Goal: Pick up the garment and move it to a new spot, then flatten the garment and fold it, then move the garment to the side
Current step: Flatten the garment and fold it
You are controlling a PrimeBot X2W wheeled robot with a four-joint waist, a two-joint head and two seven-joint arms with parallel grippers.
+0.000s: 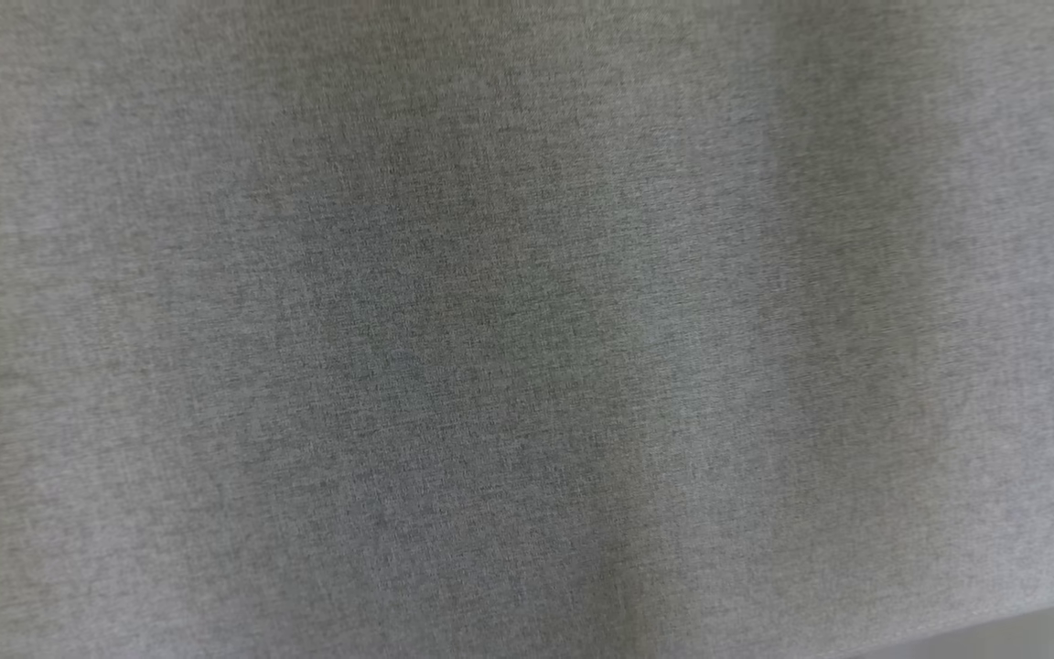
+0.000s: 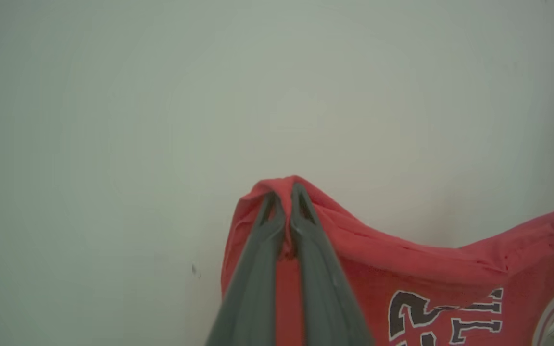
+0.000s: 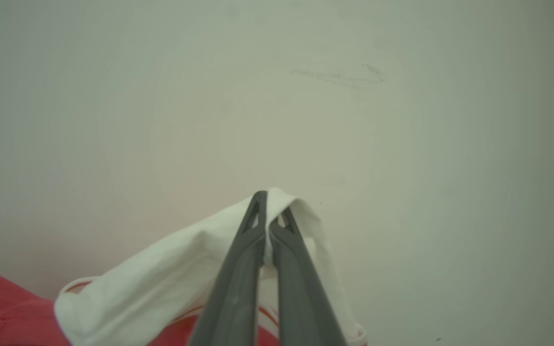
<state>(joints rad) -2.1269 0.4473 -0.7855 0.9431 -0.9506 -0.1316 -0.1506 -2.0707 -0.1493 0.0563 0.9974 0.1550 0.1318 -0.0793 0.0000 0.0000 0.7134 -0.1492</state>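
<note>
**Head view.** Looking down onto grey woven cloth (image 1: 490, 320), probably covering the worktop. Noting soft shadow bands across it and a paler strip (image 1: 1039, 631) at the near right corner. Not managing to tell what is casting the shadows.

**Left wrist view.** Looking along the left pincer (image 2: 285, 191): pinching tight on a peaked fold of the red garment (image 2: 402, 269), with cloth bunching between the fingers. Seeing the rest sagging away toward that view's right, so probably lifting it clear for carrying to the new spot. Reading black-and-white lettering (image 2: 445, 312), cut off by the bottom edge, so not making out the whole print. Facing a pale plain surface (image 2: 161, 96) behind; not telling wall from worktop.

**Right wrist view.** Looking along the right pincer (image 3: 271, 204): clamping closed on a white part (image 3: 161, 269) of the same garment, sleeve or lining, not resolving which. Seeing red cloth at the lower left. Noting a faint scuff (image 3: 339, 76) on the pale surface beyond. Judging the two separate holds as meant for stretching the garment open before laying it flat. Not seeing the span between the holds or the hem, nor whether any cloth is touching the worktop.
</note>
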